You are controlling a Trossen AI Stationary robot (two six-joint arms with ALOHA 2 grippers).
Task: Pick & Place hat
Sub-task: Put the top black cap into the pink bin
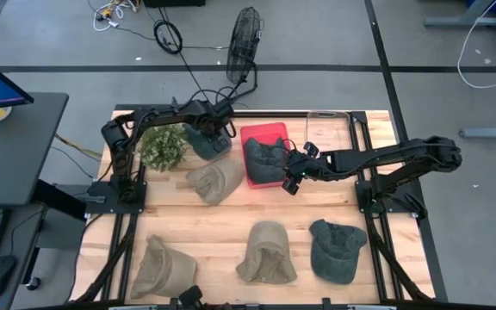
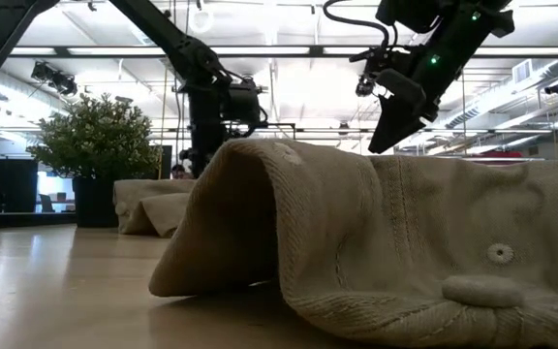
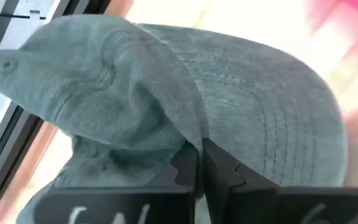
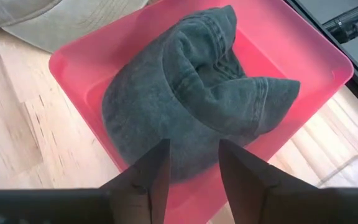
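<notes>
- The right gripper [image 1: 293, 179] hung just over the near edge of the pink bin [image 1: 263, 132] at the middle of the table [image 1: 334, 215]; its fingers [image 4: 154, 168] stood spread apart with nothing between them.
- A dark green hat [image 4: 191, 93] lay crumpled inside that bin, filling most of it; the spread fingers pointed down at it from above, not touching it so far as I could tell.
- The left gripper [image 1: 216, 129] was at the far side of the table, beside the small potted plant [image 1: 163, 146]; its fingers [image 3: 185, 171] were pressed together on a fold of a grey-green hat [image 3: 166, 99].
- A tan hat [image 1: 215, 181] lay just beside the bin; three more hats sat along the near edge: a tan one [image 1: 158, 267], another tan one [image 1: 267, 252] and a dark green one [image 1: 337, 248].
</notes>
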